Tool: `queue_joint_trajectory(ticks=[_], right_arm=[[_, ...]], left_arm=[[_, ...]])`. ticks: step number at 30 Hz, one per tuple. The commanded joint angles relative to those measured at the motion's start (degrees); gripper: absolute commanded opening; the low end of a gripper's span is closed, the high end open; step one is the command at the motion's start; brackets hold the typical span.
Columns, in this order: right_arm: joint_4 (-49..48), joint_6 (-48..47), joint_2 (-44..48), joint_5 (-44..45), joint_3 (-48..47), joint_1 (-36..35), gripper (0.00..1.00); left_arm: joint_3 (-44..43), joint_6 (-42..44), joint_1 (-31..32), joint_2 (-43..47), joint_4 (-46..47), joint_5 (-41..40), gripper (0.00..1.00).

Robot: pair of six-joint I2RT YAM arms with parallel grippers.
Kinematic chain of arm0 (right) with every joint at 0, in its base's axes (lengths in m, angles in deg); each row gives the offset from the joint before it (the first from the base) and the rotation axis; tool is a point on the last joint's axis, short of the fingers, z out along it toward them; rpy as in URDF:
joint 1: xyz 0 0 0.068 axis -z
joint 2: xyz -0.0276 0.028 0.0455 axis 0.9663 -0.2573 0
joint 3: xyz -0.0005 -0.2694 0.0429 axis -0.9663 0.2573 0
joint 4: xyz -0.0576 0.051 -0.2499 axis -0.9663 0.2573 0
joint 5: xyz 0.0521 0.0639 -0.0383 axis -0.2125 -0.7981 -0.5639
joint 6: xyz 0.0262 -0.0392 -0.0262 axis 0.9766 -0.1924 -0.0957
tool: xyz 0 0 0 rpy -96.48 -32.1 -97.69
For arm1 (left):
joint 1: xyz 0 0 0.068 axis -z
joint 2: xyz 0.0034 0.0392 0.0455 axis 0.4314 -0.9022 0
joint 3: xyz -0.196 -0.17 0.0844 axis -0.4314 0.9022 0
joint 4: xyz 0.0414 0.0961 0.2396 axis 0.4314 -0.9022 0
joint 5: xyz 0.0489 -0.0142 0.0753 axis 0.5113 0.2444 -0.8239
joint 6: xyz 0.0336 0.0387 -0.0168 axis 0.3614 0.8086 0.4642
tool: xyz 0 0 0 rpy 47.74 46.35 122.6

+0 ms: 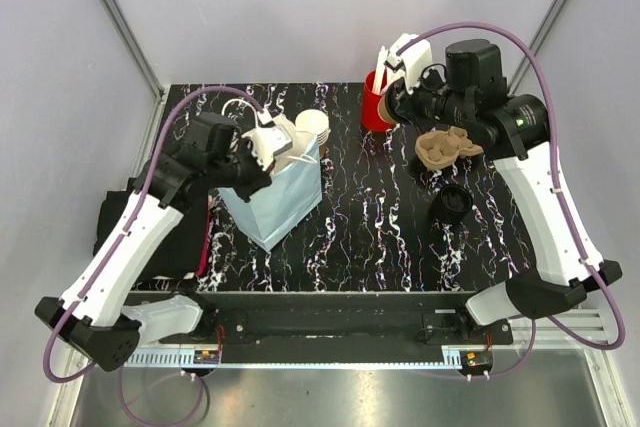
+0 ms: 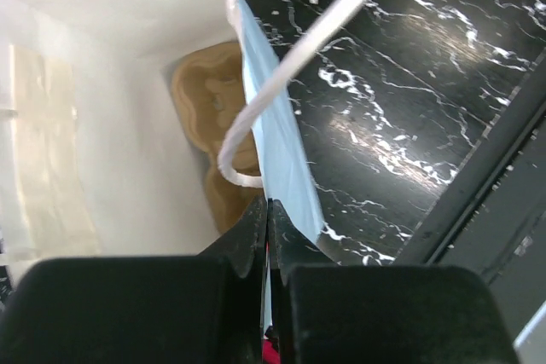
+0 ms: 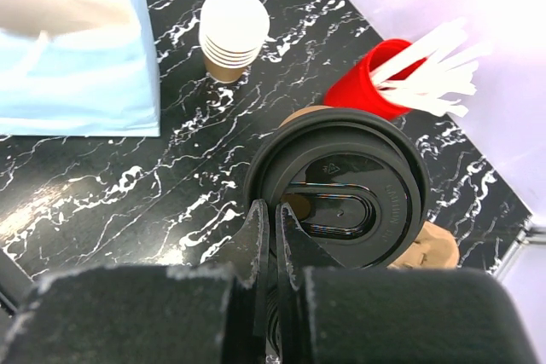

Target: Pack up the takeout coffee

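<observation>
The top camera hangs high behind the arm bases (image 1: 165, 315), which line the bottom of its frame, looking down over the whole black white-veined marble table (image 1: 380, 237). The left wrist camera sits right up against the pale blue paper bag (image 2: 275, 151), peering into its white inside at frame left, with the table at right. The right wrist camera looks steeply down, close over a round black plastic lid (image 3: 341, 202), with the red cup of white sticks (image 3: 367, 87) at upper right. All three views catch the bag; the top and right wrist views share the red cup.

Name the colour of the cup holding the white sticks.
Red cup, best seen in right wrist view.
</observation>
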Motion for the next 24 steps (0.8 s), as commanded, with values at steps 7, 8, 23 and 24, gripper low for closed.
queue_joint_trajectory(ticks=[7, 8, 23, 24], right_arm=[[-2.33, -0.10, 3.61, 5.65, -0.42, 0.41, 0.00], [-2.33, -0.19, 3.61, 5.83, -0.60, 0.59, 0.00], [-2.42, 0.16, 3.79, 6.89, -2.53, 3.05, 0.00], [-2.33, 0.33, 3.70, 6.88, -2.97, 3.05, 0.00]], left_arm=[[-4.26, -2.37, 10.21, -5.78, 6.55, 0.83, 0.00], [-4.88, -2.46, 10.92, -7.35, 6.64, 0.66, 0.00], [-20.26, -5.10, 18.04, -25.89, 11.56, -1.28, 0.01], [-21.84, -5.53, 18.30, -26.61, 11.47, -1.10, 0.05]])
